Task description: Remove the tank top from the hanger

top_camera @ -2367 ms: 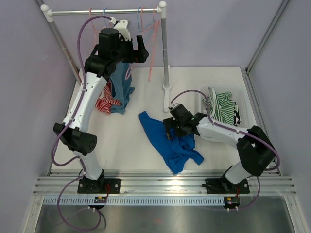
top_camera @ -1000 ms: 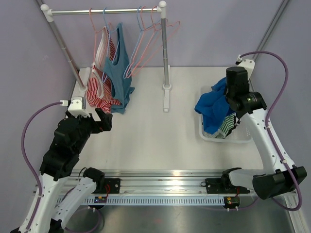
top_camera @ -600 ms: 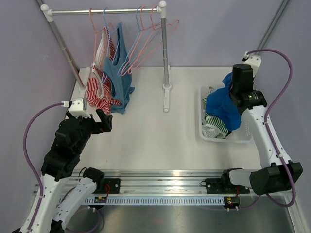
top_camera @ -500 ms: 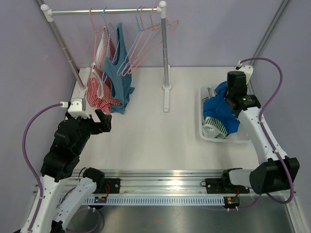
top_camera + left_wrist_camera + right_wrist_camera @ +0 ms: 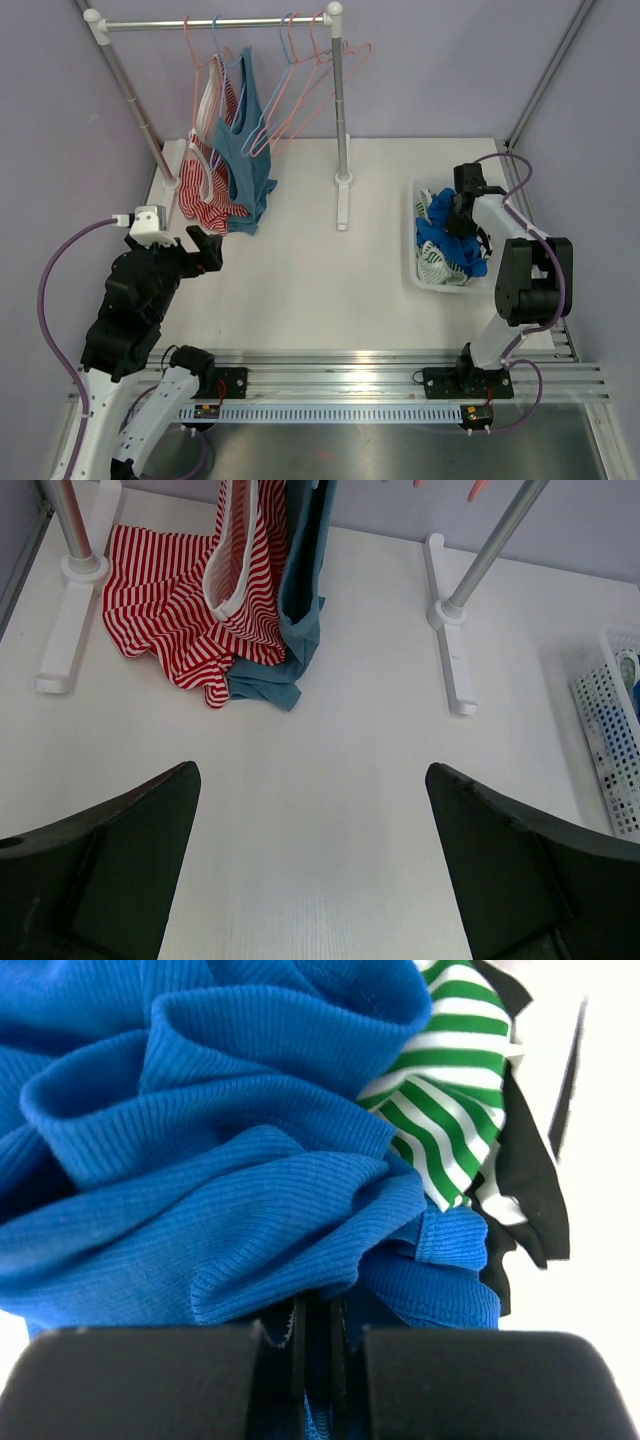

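The right gripper (image 5: 312,1335), jaws clenched, pinches the bright blue ribbed tank top (image 5: 230,1160) bunched just ahead of them inside the white mesh basket (image 5: 415,250) (left gripper (image 5: 310,780) gapes, empty); lifting unreleased would probably drag it out.

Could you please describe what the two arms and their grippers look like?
The left arm and right arm have white shells with black joints. A purple cable loops along each. The left gripper has broad black wedge fingers; the right gripper is black too. A white block tops the left wrist.
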